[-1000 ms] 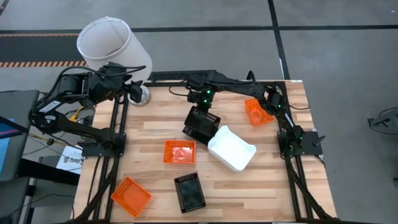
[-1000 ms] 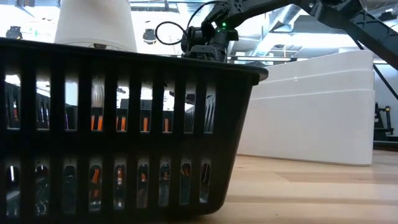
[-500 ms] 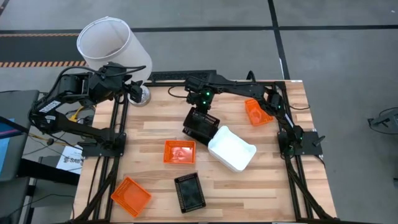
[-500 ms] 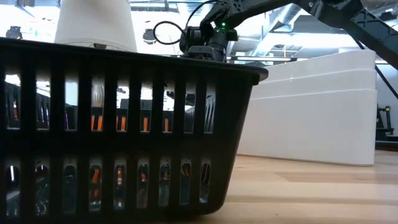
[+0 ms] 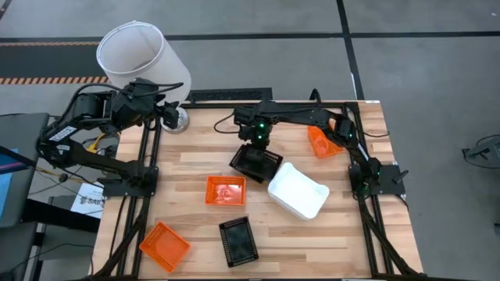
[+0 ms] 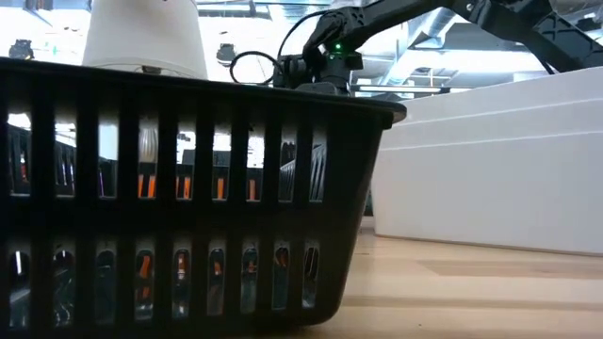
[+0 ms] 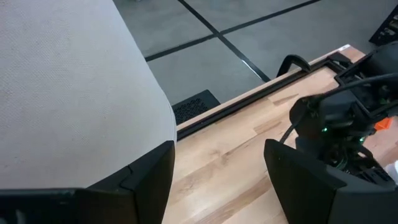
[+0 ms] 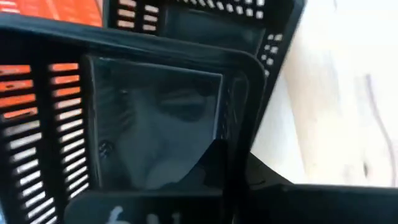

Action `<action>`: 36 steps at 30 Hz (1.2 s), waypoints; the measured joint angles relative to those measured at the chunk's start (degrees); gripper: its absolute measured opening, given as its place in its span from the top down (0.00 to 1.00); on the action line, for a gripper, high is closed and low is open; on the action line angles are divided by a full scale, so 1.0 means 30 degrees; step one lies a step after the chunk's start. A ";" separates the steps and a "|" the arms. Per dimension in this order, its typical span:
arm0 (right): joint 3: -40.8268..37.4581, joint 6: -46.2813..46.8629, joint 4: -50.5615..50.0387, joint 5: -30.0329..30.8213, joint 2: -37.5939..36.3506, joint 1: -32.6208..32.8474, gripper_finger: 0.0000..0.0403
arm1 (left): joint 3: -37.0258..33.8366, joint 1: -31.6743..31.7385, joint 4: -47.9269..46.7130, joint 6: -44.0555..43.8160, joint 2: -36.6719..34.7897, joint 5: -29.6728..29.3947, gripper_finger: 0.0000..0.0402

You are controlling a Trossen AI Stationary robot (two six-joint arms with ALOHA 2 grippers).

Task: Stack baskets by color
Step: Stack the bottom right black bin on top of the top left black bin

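Observation:
My right gripper (image 5: 258,139) is shut on a black mesh basket (image 5: 255,162) at the table's middle, beside the white baskets (image 5: 297,190). In the right wrist view a second black mesh rim (image 8: 205,15) shows just beyond the held basket (image 8: 155,124). Another black basket (image 5: 238,240) lies near the front edge. Orange baskets lie at the middle (image 5: 225,190), the near left (image 5: 164,245) and the far right (image 5: 320,141). My left gripper (image 7: 217,186) waits open at the far left corner, next to the white lampshade (image 5: 141,58). My right gripper pinches the black basket's far end wall (image 8: 239,140), one finger inside the basket and one outside. The fingers come steeply from above. The basket lies almost level below them, low over the table; what its underside rests on does not show.
The lampshade stands off the table's far left corner. The low view is mostly filled by the near black basket (image 6: 188,188), with the white baskets (image 6: 480,160) behind it on the right. Bare wood shows along the left side and the near right.
My right gripper has come down and a little toward the near edge with the black basket, which has dropped from a steep tilt to nearly level. The white baskets have slid toward the table's near right.

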 joint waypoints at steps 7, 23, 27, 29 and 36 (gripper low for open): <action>0.0014 0.1449 0.2216 0.0094 -0.0007 -0.0047 0.97 | 0.0000 0.0000 -0.0011 0.0007 0.0005 0.0000 0.41; 0.0022 0.1974 0.2976 0.1294 -0.0007 0.0357 0.96 | 0.0000 0.0000 -0.0057 0.0058 0.0007 -0.0146 0.41; 0.0022 0.2060 0.3133 0.1465 -0.0007 0.0513 0.93 | 0.0000 0.0000 -0.0057 0.0059 0.0001 -0.0146 0.41; 0.0022 0.2076 0.3112 0.1466 -0.0007 0.0581 0.91 | 0.0000 0.0000 -0.0057 0.0058 0.0007 -0.0146 0.41; 0.0022 0.2081 0.3118 0.1559 -0.0007 0.0530 0.82 | 0.0000 0.0000 -0.0057 0.0051 0.0007 -0.0146 0.41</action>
